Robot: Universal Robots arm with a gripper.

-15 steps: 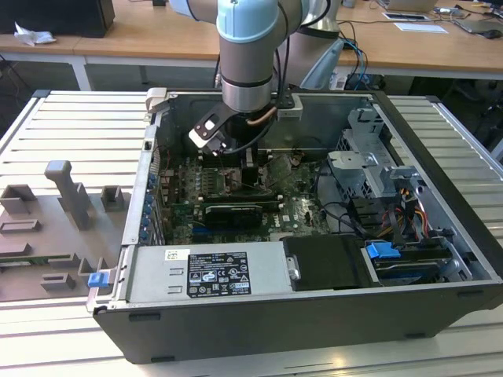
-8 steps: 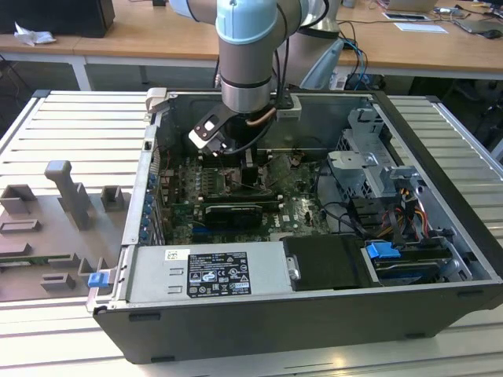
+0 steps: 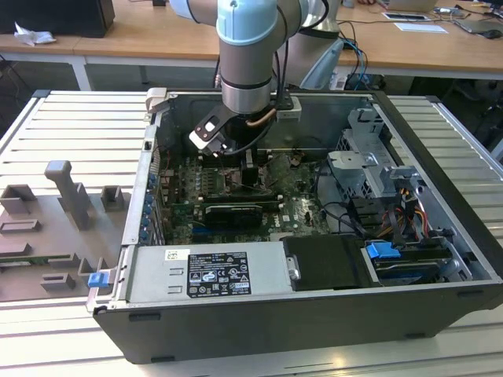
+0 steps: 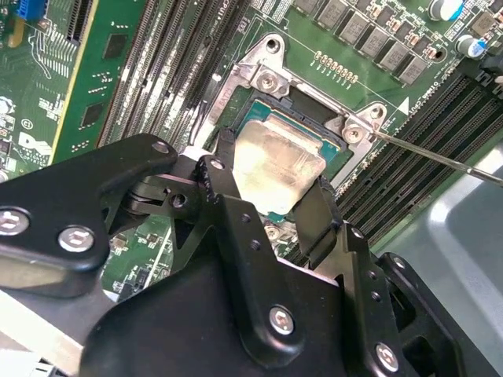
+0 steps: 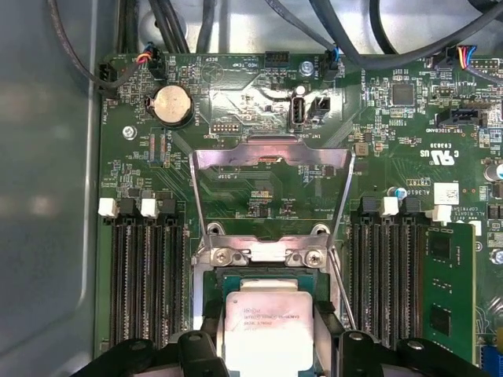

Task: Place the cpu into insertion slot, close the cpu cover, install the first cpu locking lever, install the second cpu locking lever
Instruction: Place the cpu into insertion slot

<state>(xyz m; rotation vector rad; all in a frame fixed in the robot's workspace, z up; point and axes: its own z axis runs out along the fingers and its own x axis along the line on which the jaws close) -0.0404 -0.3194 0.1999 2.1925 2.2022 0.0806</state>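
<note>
The cpu (image 4: 279, 169), a pale silvery square chip, lies level in the insertion slot (image 4: 263, 75) on the green board. My gripper (image 4: 271, 173) is shut on it, one black finger (image 4: 222, 161) against each of two opposite edges. In the first wrist view the cpu (image 5: 269, 330) shows between the same fingers (image 5: 209, 318), with my gripper (image 5: 269, 323) low over the slot's metal rim (image 5: 259, 253). The cpu cover (image 5: 271, 157) stands open, swung back from its hinge. A thin locking lever (image 4: 440, 157) sticks out beside the slot. In the exterior view my arm (image 3: 247, 71) reaches down into the computer case (image 3: 259, 330).
Long black memory slots (image 5: 145, 283) flank the socket on both sides (image 5: 385, 275). A green expansion card (image 5: 448, 290) stands past one bank. Black cables (image 5: 236, 23) hang over the board's edge. The power supply (image 3: 208, 273) and a drive cage (image 3: 369, 169) crowd the case.
</note>
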